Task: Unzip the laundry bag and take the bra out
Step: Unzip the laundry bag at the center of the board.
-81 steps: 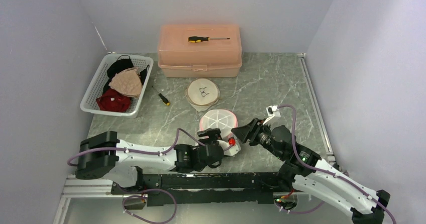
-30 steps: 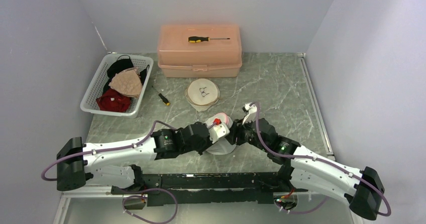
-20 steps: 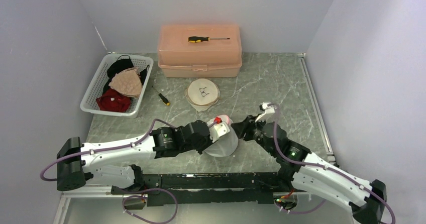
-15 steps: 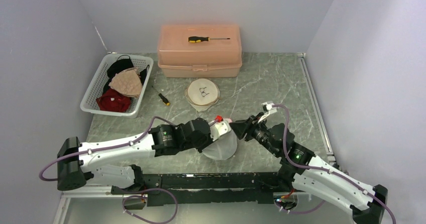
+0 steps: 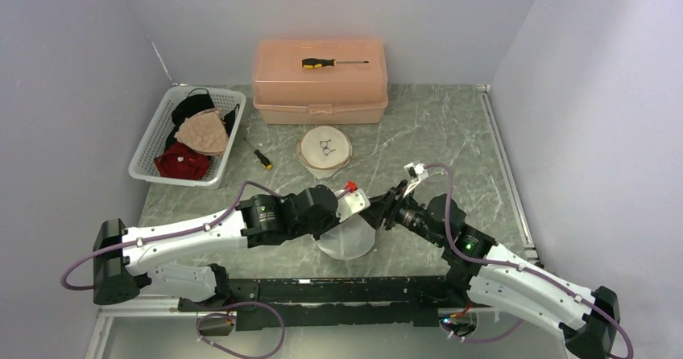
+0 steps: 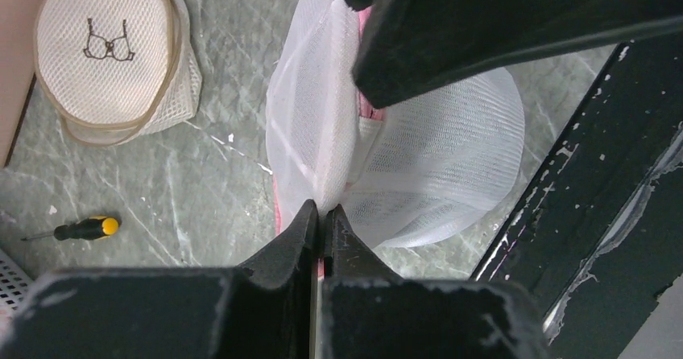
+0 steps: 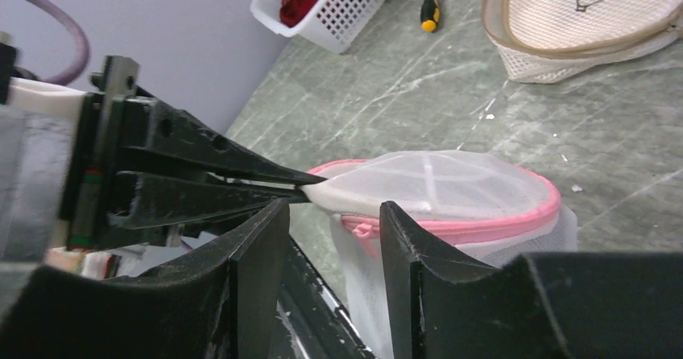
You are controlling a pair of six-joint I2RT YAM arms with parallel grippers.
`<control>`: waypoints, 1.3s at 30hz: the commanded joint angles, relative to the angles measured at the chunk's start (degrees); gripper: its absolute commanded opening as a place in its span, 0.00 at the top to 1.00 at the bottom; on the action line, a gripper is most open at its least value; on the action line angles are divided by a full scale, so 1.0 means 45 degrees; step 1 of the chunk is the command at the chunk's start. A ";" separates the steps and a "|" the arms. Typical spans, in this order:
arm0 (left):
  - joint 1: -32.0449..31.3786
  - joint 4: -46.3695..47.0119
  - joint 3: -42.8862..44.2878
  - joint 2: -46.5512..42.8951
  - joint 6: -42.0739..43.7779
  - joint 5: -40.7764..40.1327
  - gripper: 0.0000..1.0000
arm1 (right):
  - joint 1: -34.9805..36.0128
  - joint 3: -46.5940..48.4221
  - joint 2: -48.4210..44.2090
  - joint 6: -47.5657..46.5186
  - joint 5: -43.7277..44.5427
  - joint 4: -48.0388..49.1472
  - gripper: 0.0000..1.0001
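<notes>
The left pincer [image 6: 320,214] is clenched on a fold of the laundry bag [image 6: 451,158], a round pouch of white mesh rimmed by a pink zipper band [image 7: 483,222]. The right pincer [image 7: 332,214] is released, jaws apart just in front of the bag, with the pink zipper pull [image 7: 362,229] showing between them.

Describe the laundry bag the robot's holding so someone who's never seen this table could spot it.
Find the peach toolbox at the back of the table; just in front of it lies a beige-rimmed mesh bag with a bra drawing. Nearer the front, the pink-rimmed laundry bag is pinched by the left gripper: white mesh, pink zipper band, no drawing showing.
</notes>
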 commanded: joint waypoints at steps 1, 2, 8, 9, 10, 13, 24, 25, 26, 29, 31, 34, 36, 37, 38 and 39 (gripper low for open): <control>0.0039 -0.0148 0.0476 -0.0215 0.0000 -0.0663 0.97 | 0.0005 0.0237 -0.0560 0.0663 -0.0655 0.0924 0.50; 0.0036 -0.0180 0.0521 -0.0187 -0.0039 -0.0792 0.97 | -0.0014 0.0188 -0.0574 0.0804 -0.0882 0.0992 0.49; 0.0056 -0.0249 0.0918 -0.0234 -0.0088 -0.1029 0.97 | -0.0020 -0.0221 -0.0145 0.1469 -0.1393 0.1365 0.48; 0.0055 -0.0212 0.0944 -0.0306 -0.0104 -0.0980 0.97 | -0.0042 -0.0263 -0.0092 0.1515 -0.1287 0.1399 0.48; 0.0065 -0.0153 0.0960 -0.0384 -0.0138 -0.0925 0.97 | -0.0030 -0.0266 -0.0020 0.1494 -0.1205 0.1410 0.49; 0.0065 -0.0060 0.0934 -0.0602 -0.0126 -0.0649 0.97 | -0.0036 -0.0179 0.0281 0.1433 -0.1109 0.1557 0.49; 0.0065 -0.0170 0.0817 -0.0725 -0.0208 -0.0774 0.97 | -0.0091 -0.0037 0.0771 0.1560 -0.1295 0.1472 0.50; 0.0066 -0.0168 0.0788 -0.0690 -0.0210 -0.0794 0.97 | -0.0082 -0.0042 0.0738 0.1524 -0.1287 0.1346 0.50; 0.0066 -0.0150 0.0794 -0.0661 -0.0205 -0.0792 0.97 | -0.0096 -0.0048 0.0743 0.1493 -0.1269 0.1213 0.50; 0.0056 0.0009 0.0794 -0.0637 -0.0138 -0.0704 0.97 | -0.0123 -0.0174 0.0975 0.1497 -0.1253 0.1081 0.49; 0.0066 0.0046 0.0859 -0.0638 -0.0141 -0.0634 0.97 | -0.0146 -0.0272 0.1154 0.1605 -0.1319 0.1339 0.49; 0.0064 0.0008 0.0953 -0.0679 -0.0142 -0.0549 0.97 | -0.0213 -0.0328 0.1352 0.1689 -0.1185 0.1612 0.51; 0.0056 -0.0006 0.0971 -0.0747 -0.0151 -0.0502 0.97 | -0.0326 -0.0369 0.1474 0.1732 -0.1305 0.1840 0.53; 0.0065 -0.0015 0.0961 -0.0778 -0.0161 -0.0509 0.97 | -0.0373 -0.0359 0.1526 0.1736 -0.1405 0.1954 0.54; 0.0063 0.0003 0.0928 -0.0819 -0.0179 -0.0512 0.97 | -0.0403 -0.0346 0.1577 0.1754 -0.1472 0.2012 0.56; 0.0063 0.0013 0.0904 -0.0855 -0.0189 -0.0527 0.97 | -0.0431 -0.0337 0.1602 0.1751 -0.1531 0.2073 0.58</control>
